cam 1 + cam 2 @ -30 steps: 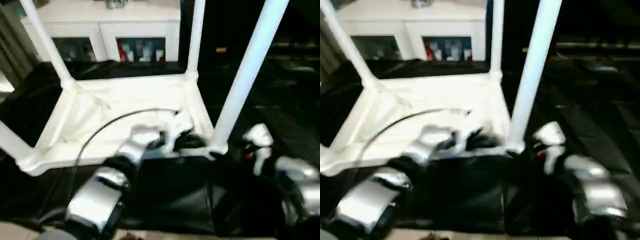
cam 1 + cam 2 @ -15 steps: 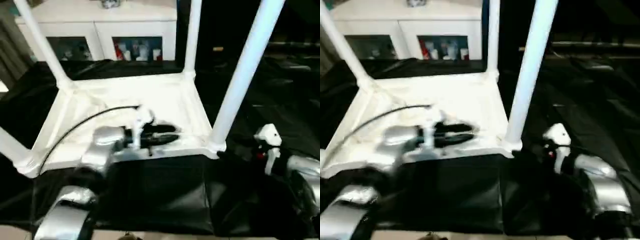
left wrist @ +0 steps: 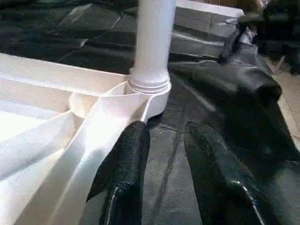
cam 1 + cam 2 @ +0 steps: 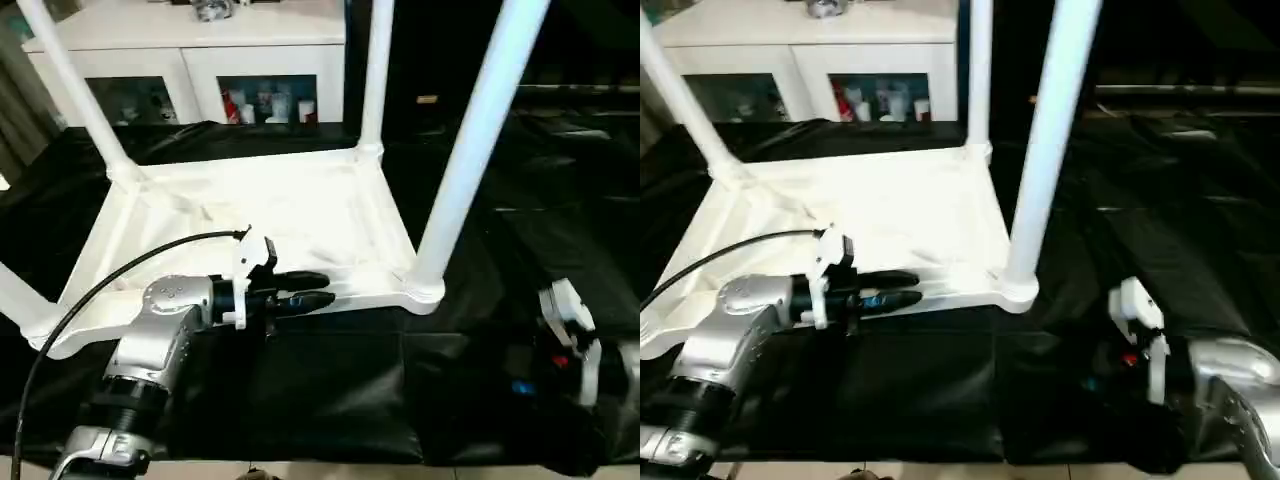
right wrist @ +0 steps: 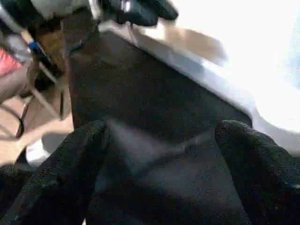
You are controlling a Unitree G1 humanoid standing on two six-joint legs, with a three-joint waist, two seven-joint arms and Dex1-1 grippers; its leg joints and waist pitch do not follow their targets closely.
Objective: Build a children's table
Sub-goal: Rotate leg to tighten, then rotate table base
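- The children's table (image 4: 250, 215) lies upside down on the black-covered work table (image 4: 300, 390), its white plastic tabletop (image 4: 300, 205) face down, so the underside with its raised rim and moulded ribs faces up.
- Four white tubular legs stand up from the round corner sockets: the near-left leg (image 4: 15, 295) shows at the picture's left edge, the far-left leg (image 4: 70, 85) leans slightly outward, the far-right leg (image 4: 375, 75) rises by the back corner, and the near-right leg (image 4: 475, 150) is the thickest in the head views.
- The left gripper (image 4: 310, 290) lies level along the tabletop's near rim and points toward the near-right corner socket (image 3: 149, 89). In the left wrist view its two black fingers (image 3: 129, 159) stand a little apart with nothing between them, one against the rim and the other over the black cover.
- A black cable (image 4: 120, 275) arcs from the left wrist across the tabletop.
- The right gripper (image 4: 565, 335) sits low over the black cover, well apart from the table's near-right corner. In the right wrist view its fingers (image 5: 70, 164) are spread wide and hold nothing.
- A white cabinet (image 4: 200, 70) with glass doors stands behind the work table.
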